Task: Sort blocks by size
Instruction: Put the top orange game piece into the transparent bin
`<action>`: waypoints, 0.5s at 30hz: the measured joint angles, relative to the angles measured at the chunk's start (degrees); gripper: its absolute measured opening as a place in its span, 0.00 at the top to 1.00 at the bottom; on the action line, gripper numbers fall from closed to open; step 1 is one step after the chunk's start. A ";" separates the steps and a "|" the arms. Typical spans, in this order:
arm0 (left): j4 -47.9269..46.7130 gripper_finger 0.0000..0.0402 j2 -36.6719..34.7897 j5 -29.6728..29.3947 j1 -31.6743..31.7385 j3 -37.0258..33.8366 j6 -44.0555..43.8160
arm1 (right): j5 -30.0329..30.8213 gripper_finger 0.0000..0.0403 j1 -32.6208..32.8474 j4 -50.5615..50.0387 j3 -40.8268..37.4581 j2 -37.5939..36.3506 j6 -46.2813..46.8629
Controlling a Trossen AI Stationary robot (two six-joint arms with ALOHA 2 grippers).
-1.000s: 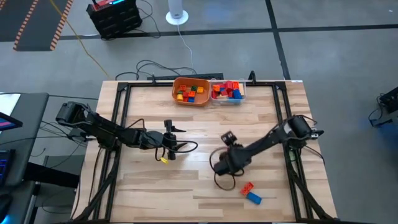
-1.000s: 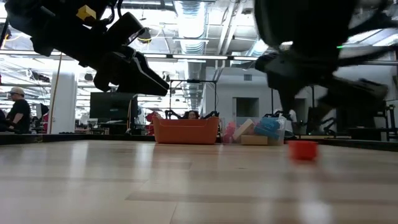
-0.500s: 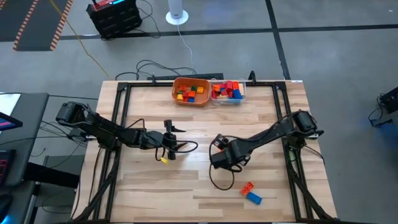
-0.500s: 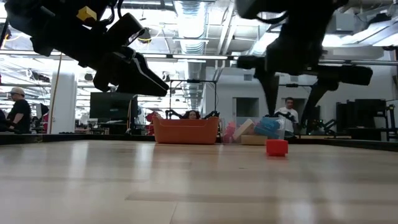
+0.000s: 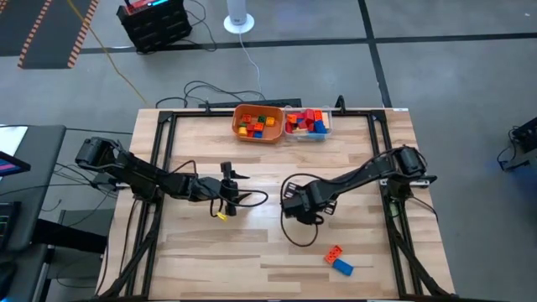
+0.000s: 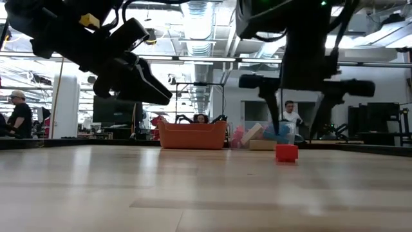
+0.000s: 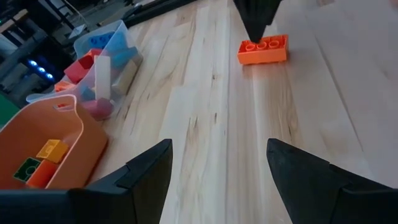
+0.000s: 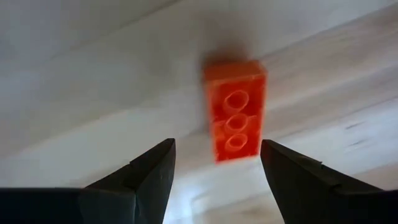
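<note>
Probably lab: monitors, ceiling ducts

Wood table: orange bowl, clear container (far edge); loose blocks near edge.

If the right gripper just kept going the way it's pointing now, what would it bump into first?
Most likely the orange brick lying on the table: it sits straight ahead between the open right gripper fingers, though the gap left is hard to judge.

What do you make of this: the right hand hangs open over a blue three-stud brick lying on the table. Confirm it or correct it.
One thing is wrong: the colour. The brick is orange, not blue. The right hand hangs open over an orange three-stud brick lying on the table, as the right wrist view shows.
</note>
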 joint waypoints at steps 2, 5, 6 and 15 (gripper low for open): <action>-0.34 0.37 0.00 0.00 0.00 0.00 -0.35 | -0.09 0.33 -0.44 1.39 -0.43 0.50 -0.80; -0.41 0.37 0.00 -0.02 0.00 0.00 -0.78 | 0.19 0.33 -0.80 3.04 -0.87 0.58 -1.79; -0.42 0.37 0.00 -0.03 0.00 0.00 -0.87 | 0.39 0.33 -0.82 3.82 -0.83 0.48 -2.20; -0.50 0.37 0.00 -0.11 0.00 0.00 -1.18 | -2.00 0.33 -1.10 7.16 -3.78 0.53 -5.19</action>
